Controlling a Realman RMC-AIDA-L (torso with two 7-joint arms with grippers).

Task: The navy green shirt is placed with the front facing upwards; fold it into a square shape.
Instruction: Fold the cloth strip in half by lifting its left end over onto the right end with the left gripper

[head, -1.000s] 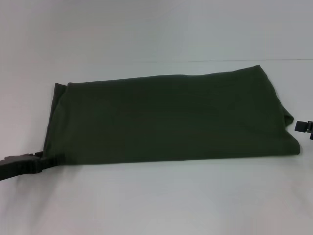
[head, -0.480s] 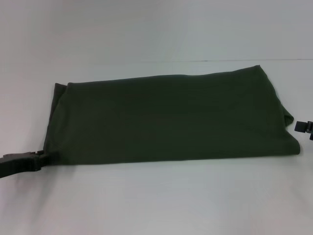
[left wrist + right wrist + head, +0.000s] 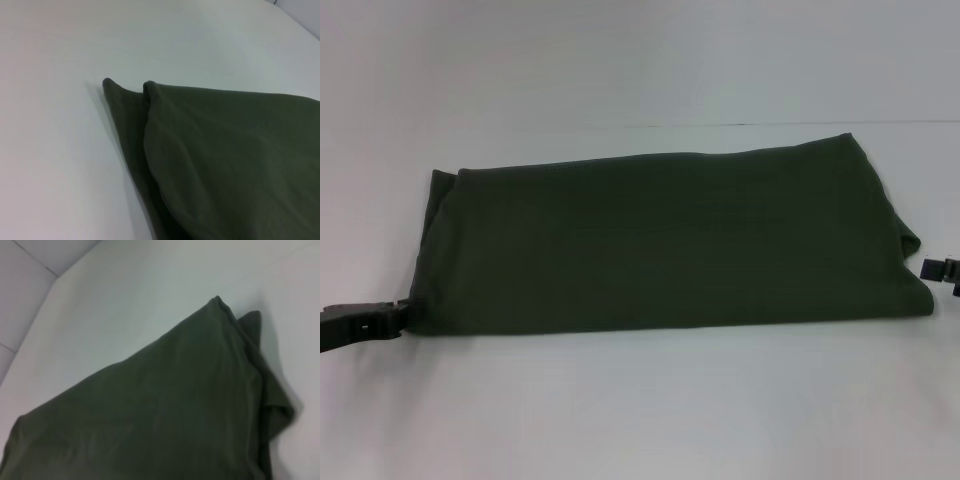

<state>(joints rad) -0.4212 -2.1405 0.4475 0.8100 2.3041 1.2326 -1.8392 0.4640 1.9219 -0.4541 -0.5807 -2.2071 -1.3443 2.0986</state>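
Observation:
The navy green shirt [image 3: 660, 240] lies flat on the white table [image 3: 640, 410], folded into one long horizontal band with no lettering showing. My left gripper [image 3: 396, 314] sits low on the table, at the band's near left corner, right at the cloth's edge. My right gripper [image 3: 932, 268] shows only partly at the picture's right edge, beside the band's right end. In the left wrist view the shirt [image 3: 225, 160] shows two layered corners. The right wrist view shows the other end of the shirt [image 3: 175, 405] with a rumpled lower layer sticking out.
The bare white table surface [image 3: 620, 60] stretches around the shirt on all sides. A thin seam line [image 3: 800, 124] runs across the table behind the shirt's right half.
My left gripper has nearly closed at the shirt's near left corner. My right gripper has shifted slightly lower. The shirt has stayed put.

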